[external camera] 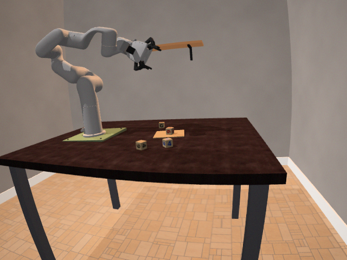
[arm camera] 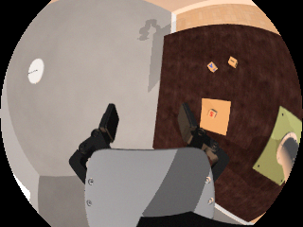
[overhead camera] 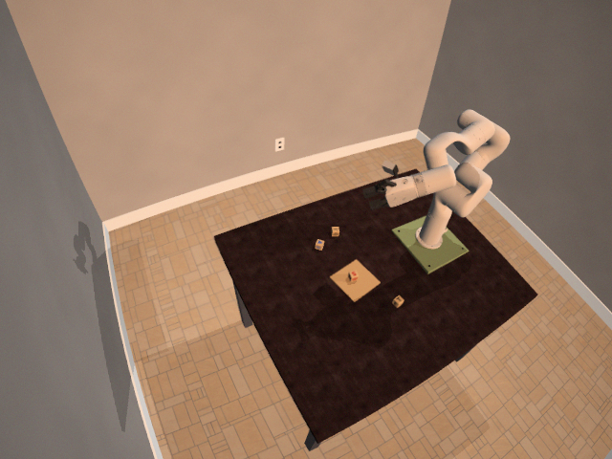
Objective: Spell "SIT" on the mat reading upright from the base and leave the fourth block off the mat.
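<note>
the dark tabletop (overhead camera: pixel 306 306) (external camera: pixel 196 156) (arm camera: pixel 265 52) is showing a matt, mottled surface. at its centre, the mat (overhead camera: pixel 356 292) (external camera: pixel 179 135) (arm camera: pixel 222 124) is looking smooth and matt. towards three o'clock in the top view, the arm (overhead camera: pixel 434 222) (external camera: pixel 91 109) is wearing a smooth, plastic-like finish.

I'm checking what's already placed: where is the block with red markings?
In the top view, the red-marked block sits on the mat, left of the green base plate.
</note>
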`<act>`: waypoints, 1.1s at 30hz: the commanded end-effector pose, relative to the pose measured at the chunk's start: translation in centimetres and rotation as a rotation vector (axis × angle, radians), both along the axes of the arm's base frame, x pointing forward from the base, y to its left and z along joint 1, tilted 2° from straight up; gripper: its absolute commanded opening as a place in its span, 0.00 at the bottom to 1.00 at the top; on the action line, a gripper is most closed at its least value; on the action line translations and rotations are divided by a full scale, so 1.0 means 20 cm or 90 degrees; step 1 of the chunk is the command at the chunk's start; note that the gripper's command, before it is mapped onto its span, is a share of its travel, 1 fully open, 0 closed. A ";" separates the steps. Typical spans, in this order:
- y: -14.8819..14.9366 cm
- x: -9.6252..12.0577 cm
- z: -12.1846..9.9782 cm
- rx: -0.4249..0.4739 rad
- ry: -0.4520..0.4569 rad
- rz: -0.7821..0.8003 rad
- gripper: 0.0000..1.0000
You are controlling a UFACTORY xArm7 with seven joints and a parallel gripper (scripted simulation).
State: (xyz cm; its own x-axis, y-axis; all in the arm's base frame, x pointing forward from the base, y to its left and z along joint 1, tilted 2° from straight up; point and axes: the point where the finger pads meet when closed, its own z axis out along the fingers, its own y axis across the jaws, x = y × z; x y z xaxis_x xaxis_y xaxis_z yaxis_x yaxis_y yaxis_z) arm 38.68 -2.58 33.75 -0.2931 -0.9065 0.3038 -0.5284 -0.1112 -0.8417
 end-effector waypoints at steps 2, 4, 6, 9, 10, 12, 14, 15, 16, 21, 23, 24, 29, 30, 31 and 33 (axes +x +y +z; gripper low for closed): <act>0.01 0.01 0.01 -0.005 0.001 0.005 1.00; 0.01 0.01 0.01 -0.005 0.001 0.005 1.00; 0.11 0.03 -0.07 -0.061 0.041 0.059 1.00; 0.11 0.04 -0.08 -0.064 0.043 0.062 1.00; 0.11 0.04 -0.08 -0.064 0.043 0.062 1.00; 0.11 0.04 -0.08 -0.064 0.043 0.062 1.00; 0.11 0.04 -0.08 -0.064 0.043 0.062 1.00; 0.11 0.04 -0.08 -0.064 0.043 0.062 1.00; 0.11 0.04 -0.08 -0.064 0.043 0.062 1.00; 0.23 0.05 -0.18 -0.127 0.087 0.126 1.00; 0.29 0.05 -0.23 -0.159 0.109 0.160 1.00; 0.31 0.05 -0.26 -0.173 0.118 0.175 1.00; 0.31 0.05 -0.26 -0.173 0.118 0.175 1.00; 0.31 0.05 -0.26 -0.173 0.118 0.175 1.00; 0.31 0.05 -0.26 -0.173 0.118 0.175 1.00; 0.40 0.05 -0.34 -0.223 0.151 0.230 1.00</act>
State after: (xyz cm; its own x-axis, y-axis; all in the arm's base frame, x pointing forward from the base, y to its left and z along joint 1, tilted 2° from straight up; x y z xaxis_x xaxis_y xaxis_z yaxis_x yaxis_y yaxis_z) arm 39.66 3.83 28.37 0.0448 -0.8154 0.5772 -0.5876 -0.4888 -0.6448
